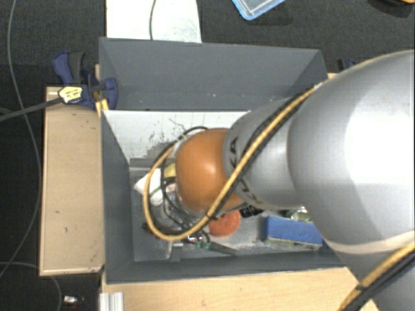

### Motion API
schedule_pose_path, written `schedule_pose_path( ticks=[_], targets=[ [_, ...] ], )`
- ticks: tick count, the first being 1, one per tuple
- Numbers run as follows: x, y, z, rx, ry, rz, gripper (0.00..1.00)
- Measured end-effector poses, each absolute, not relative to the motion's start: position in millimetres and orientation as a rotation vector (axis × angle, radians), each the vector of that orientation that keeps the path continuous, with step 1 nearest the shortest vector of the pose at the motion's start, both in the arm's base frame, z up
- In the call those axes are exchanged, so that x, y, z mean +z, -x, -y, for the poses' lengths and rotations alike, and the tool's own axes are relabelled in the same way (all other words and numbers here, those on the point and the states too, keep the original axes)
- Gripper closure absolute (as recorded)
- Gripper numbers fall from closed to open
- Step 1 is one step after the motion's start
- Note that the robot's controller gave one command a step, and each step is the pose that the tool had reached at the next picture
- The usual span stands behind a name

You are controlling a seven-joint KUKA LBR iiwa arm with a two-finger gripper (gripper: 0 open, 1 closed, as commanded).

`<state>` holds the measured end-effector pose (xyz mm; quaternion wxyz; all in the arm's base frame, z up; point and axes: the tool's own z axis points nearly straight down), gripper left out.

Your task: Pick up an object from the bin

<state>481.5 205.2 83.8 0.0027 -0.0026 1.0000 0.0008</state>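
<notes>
My gripper point(171, 219) reaches down into the bin's left half, and only its dark body shows under the arm's orange cover. A red-orange ball point(225, 226) lies on the floor just to its right, partly hidden by the cover. At the gripper's upper left, against the left wall, a white object point(145, 187) peeks out. A small green piece point(204, 242) lies by the front wall, just below the gripper.
A blue block point(291, 230) with a green edge lies at the front right of the bin floor. The big silver arm crosses from the right and hides most of the bin's right half. The bin's walls slope in close around the gripper.
</notes>
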Motion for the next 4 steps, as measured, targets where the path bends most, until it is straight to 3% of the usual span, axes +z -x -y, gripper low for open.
schedule_pose_path(
  ticks=[1, 2, 3, 4],
  targets=[
    [98.1, -478.3, -217.0, 0.004, -0.366, -3.118, 0.00],
    [69.2, -502.1, -210.3, 0.008, -0.538, -3.084, 0.00],
    [70.0, -479.9, -213.8, 0.011, -0.825, -3.027, 1.00],
    [70.0, -479.9, -213.7, 0.011, -0.827, -3.027, 1.00]
  ],
)
